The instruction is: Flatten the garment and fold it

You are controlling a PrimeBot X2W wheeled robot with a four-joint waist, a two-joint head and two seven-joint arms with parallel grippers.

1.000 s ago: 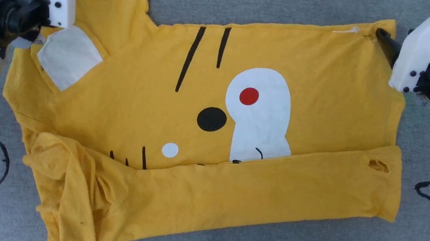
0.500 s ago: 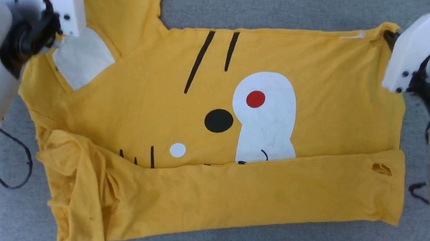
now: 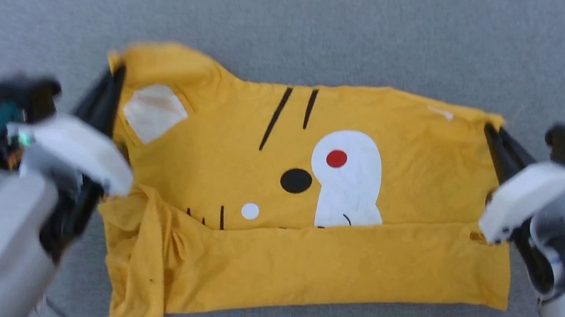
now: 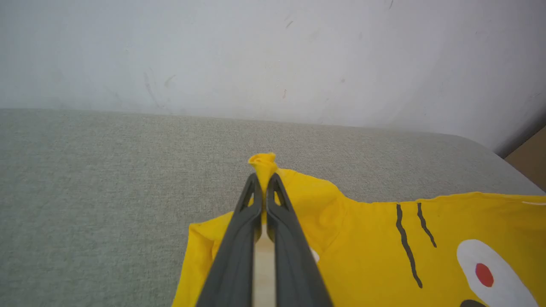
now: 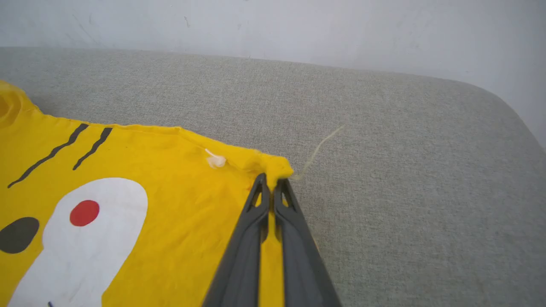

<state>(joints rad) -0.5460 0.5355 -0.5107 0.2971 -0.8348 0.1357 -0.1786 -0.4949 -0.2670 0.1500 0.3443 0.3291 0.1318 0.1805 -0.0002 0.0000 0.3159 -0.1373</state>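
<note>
Garment (image 3: 417, 144) should handle as light, limp cloth (creases readily); left gripper (image 4: 264, 181) and right gripper (image 5: 271, 182) pinch its far corners, fully closed

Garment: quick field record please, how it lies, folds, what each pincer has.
garment: yellow T-shirt, print side up, on grey fabric surface
near edge: strip folded over the print's lower part, bunched at left end
left pincer: shut on garment's far left corner
right pincer: shut on garment's far right corner
loose thread: trails from the right corner
</note>
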